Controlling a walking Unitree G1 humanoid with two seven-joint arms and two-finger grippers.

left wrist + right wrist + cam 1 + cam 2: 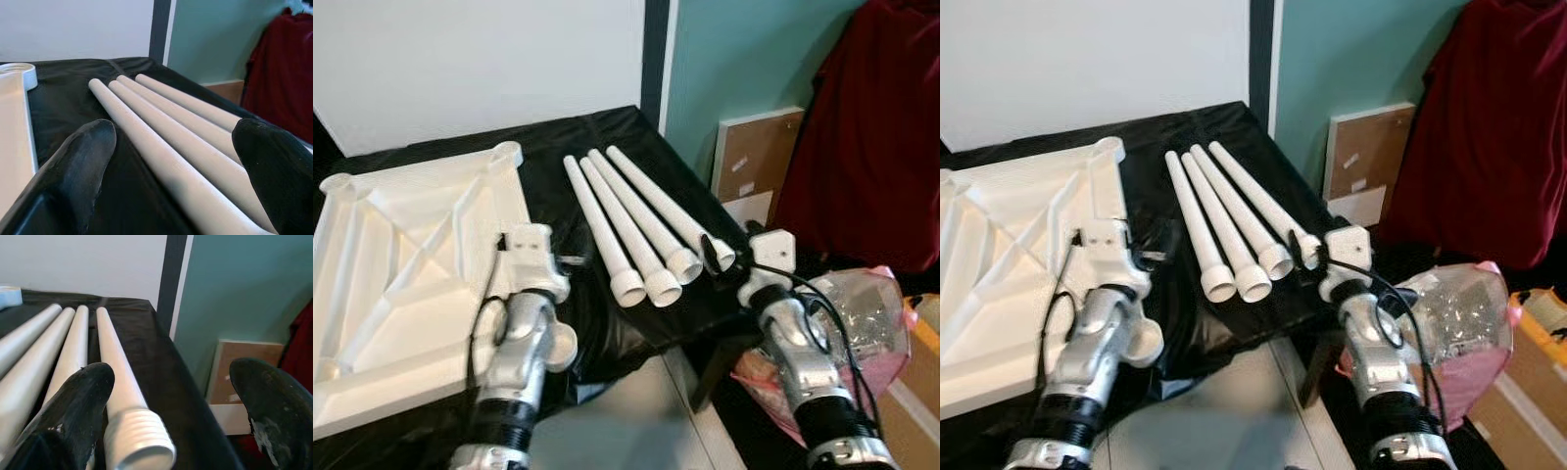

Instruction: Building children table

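Observation:
The white tabletop (401, 264) lies upside down on the black-covered table (578, 132), at my left. Several white legs (626, 220) lie side by side to its right, their wide ends toward me. My left gripper (176, 139) hovers low between the tabletop and the legs, open, with the nearest legs framed between its fingers (85, 156). My right gripper (171, 377) is open at the threaded end of the rightmost leg (139, 440), by the table's right edge. One finger (710, 253) rests beside that end. Nothing is held.
A brown board (759, 162) leans against the teal wall on the right. A dark red cloth (871, 127) hangs beyond it. A clear and pink bag of hardware (862, 323) sits under my right arm. Grey floor (617, 421) shows below the table's near edge.

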